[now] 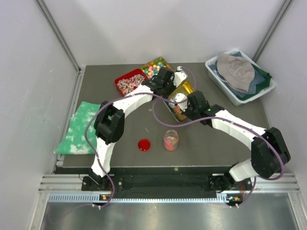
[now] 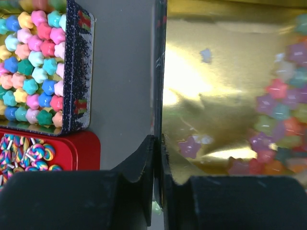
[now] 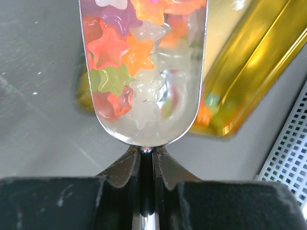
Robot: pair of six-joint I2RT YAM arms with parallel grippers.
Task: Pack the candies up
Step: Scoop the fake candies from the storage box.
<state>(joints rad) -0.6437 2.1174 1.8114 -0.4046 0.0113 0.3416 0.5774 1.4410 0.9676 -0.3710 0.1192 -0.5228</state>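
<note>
- A dark grey table (image 1: 216,143) stands between plain white walls.
- A green cloth (image 1: 79,128) lies over the left edge. A pale bin (image 1: 211,64) with a grey hat (image 1: 235,71) sits at the far right corner.
- By the far edge, left of centre, is a red tray (image 2: 81,148) of striped sweets (image 2: 24,153). Just beside it is a dark tin (image 2: 76,72) of matte pastel stars (image 2: 33,62).
- A gold tin (image 2: 216,96) lies near the middle of the table, towards the far edge. Some candies (image 2: 278,120), glossy star shapes in mixed colours, lie on its shiny floor.
- The left gripper (image 2: 157,143) is pinched together on the gold tin's thin side wall, one finger outside and one inside.
- The right gripper (image 3: 146,153) is clamped on the stem of a clear scoop (image 3: 184,96). The scoop is loaded with orange, red-pink, green, purple and whitish candies. The gold tin shows behind the scoop's right side.
- Near the near edge, about centre, stands a clear jar (image 1: 171,140) partly filled with candies. A red lid (image 1: 144,144) lies flat just to its left.
</note>
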